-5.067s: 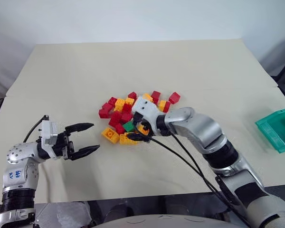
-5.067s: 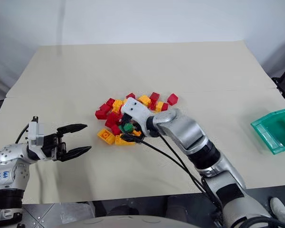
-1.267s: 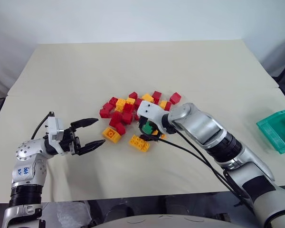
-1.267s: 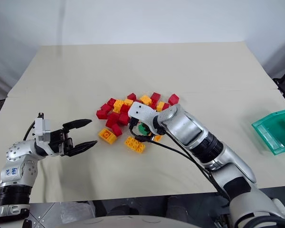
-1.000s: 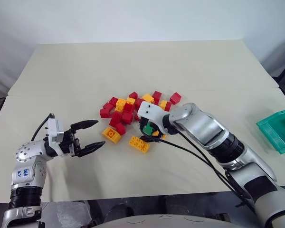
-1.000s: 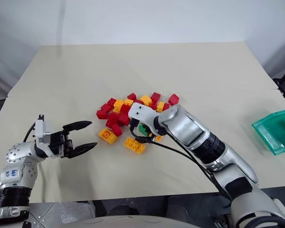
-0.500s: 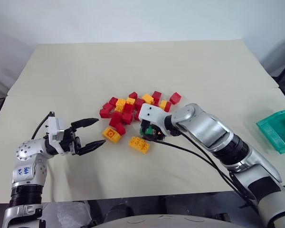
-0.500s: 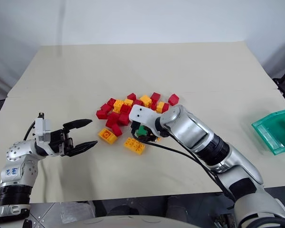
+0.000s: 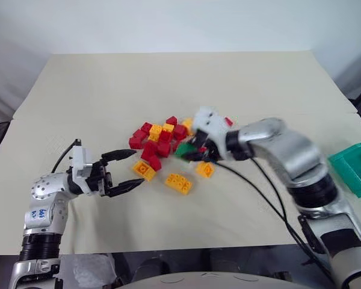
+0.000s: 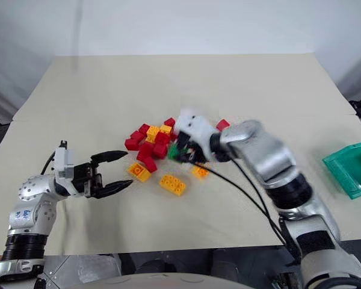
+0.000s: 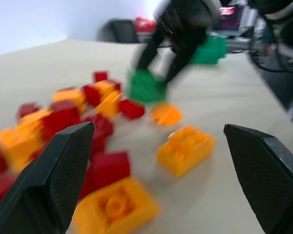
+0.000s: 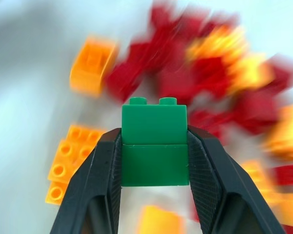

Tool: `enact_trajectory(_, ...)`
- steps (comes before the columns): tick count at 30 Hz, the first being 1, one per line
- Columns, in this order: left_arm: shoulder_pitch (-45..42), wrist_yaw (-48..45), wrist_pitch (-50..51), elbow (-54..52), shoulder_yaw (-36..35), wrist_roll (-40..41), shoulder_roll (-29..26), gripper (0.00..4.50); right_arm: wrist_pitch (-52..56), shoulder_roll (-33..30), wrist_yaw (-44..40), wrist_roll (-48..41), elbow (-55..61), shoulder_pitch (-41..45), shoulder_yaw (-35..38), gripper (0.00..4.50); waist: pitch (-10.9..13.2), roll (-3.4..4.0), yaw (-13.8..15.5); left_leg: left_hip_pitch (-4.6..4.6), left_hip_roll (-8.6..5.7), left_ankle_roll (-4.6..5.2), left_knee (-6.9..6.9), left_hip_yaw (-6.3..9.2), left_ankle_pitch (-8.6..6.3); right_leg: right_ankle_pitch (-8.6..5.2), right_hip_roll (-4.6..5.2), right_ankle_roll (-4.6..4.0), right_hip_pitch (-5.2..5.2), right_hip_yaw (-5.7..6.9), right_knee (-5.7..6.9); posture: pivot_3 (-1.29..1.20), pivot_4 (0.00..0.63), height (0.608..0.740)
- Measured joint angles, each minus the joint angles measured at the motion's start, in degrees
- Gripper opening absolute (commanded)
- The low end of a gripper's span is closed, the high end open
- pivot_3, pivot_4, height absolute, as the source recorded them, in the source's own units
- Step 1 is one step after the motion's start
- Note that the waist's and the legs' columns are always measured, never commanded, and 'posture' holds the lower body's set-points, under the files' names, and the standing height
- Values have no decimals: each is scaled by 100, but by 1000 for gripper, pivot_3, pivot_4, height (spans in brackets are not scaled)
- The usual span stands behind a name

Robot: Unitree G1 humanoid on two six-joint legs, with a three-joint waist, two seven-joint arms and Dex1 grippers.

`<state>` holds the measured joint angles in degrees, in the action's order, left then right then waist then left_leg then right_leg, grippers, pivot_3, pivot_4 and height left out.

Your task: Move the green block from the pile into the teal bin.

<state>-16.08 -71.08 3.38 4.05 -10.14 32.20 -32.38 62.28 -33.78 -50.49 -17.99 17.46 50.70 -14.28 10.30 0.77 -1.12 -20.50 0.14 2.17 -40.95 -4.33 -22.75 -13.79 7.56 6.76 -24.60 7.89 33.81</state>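
Note:
The green block (image 12: 155, 141) is pinched between the two black fingers of my right gripper (image 9: 189, 152), which is shut on it. It hangs a little above the right side of the pile (image 9: 159, 138) of red and yellow-orange bricks at the table's middle. The teal bin (image 9: 355, 167) sits at the table's far right edge, well away from the block. My left gripper (image 9: 138, 168) is open and empty, level with the table. It points at the pile from the left, close to a loose yellow brick (image 9: 143, 170).
Loose yellow bricks (image 9: 177, 182) lie in front of the pile, another (image 9: 205, 169) just below the held block. Black cables trail from my right wrist toward the table's front edge. Bare beige table (image 9: 168, 78) stretches behind the pile and between pile and bin.
My right gripper has shut on the green block and lifted it up and to the right, off the pile. The left gripper has edged slightly toward the pile, still open.

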Motion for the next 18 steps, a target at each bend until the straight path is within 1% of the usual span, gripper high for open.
enact_trajectory(2,-174,57,130,-122,134,-3,55,4500,-28,-264,18,-63,58,-321,329,1472,1,-1,22,-1,1,0,0,-1,0,0,-1,0,0,2,-1,0,150,740)
enact_trajectory(4,-453,122,214,-198,380,-51,166,4500,-152,-715,66,-59,73,-740,733,1472,5,-2,115,-1,-3,2,-3,-4,1,1,2,2,1,0,0,0,150,740)
enact_trajectory(5,-726,221,254,-173,580,-185,304,4500,-281,-1090,137,-12,52,-1113,1197,1472,9,1,170,-2,-11,6,-4,-3,3,3,6,6,5,0,-3,0,150,740)
enact_trajectory(7,-1082,371,286,-83,795,-360,485,4500,-411,-1401,289,79,6,-1445,1811,1472,11,-2,224,-4,-27,11,-4,-18,6,10,6,18,4,-12,-11,0,150,740)
enact_trajectory(9,-1560,589,266,132,1054,-591,835,4500,-642,-1717,472,183,-94,-1919,2491,1472,11,-7,269,-2,-35,14,-5,-34,8,12,3,21,13,-8,-15,0,150,740)
enact_trajectory(11,-1774,714,181,271,1209,-743,1046,4500,-749,-1842,631,272,-234,-2233,2930,1472,11,-7,253,2,-33,14,-1,-49,8,12,0,22,12,-12,-15,0,150,740)
enact_trajectory(14,-2240,887,12,848,1464,-990,1638,4500,-1054,-2016,960,503,-631,-2880,3660,1472,12,-8,258,1,-33,16,1,-75,9,12,-2,22,10,-14,-14,0,150,740)
enact_trajectory(18,-2767,1032,-215,1537,1818,-1366,2144,4500,-1421,-2193,1501,841,-1110,-3275,4559,1472,13,-8,262,4,-33,19,1,-82,11,14,-2,25,9,-20,-15,0,150,740)
